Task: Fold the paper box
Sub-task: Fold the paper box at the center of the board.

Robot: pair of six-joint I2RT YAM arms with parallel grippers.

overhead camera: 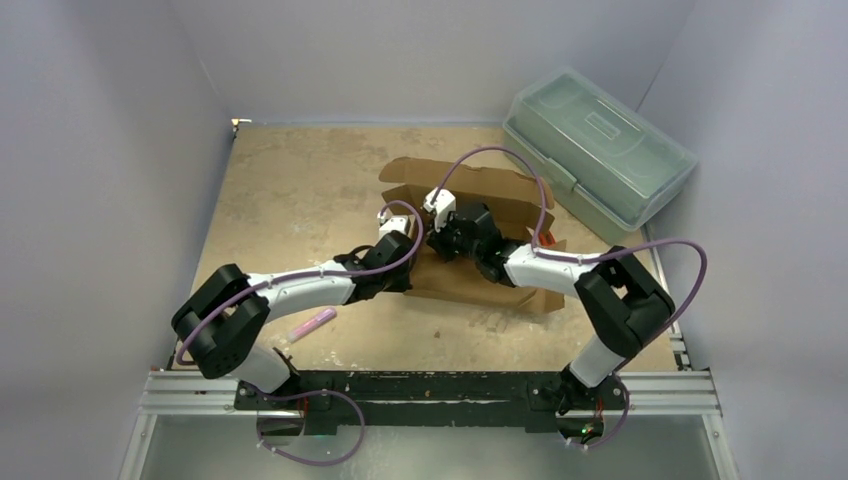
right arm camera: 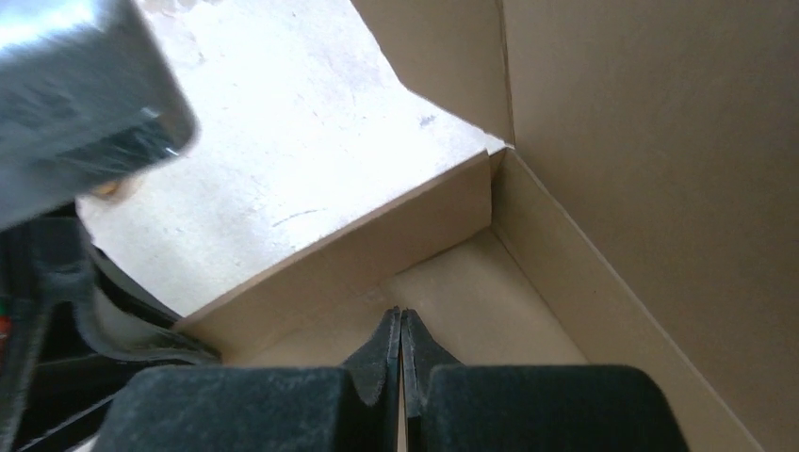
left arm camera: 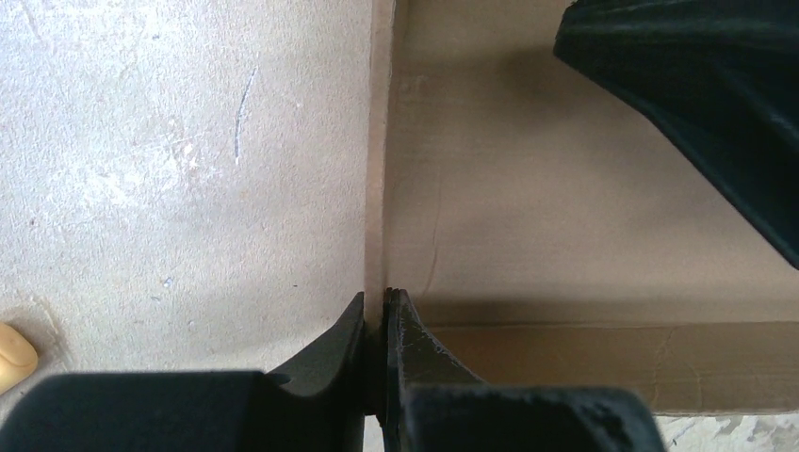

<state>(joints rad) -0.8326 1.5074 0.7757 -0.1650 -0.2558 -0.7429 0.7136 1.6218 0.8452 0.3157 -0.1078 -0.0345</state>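
Partly hidden paper box [overhead camera: 490,190], left hand [left arm camera: 384,303] pinching its wall

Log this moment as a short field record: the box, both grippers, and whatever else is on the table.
paper box: brown cardboard, partly folded, mid-table, walls raised
left gripper: shut on an upright wall of the paper box, pinching its edge
right gripper: shut, holding nothing, aimed at the box floor near an inner corner
plastic toolbox: lid closed, far right, beside the box
pink object: small, lying on the table near the left arm
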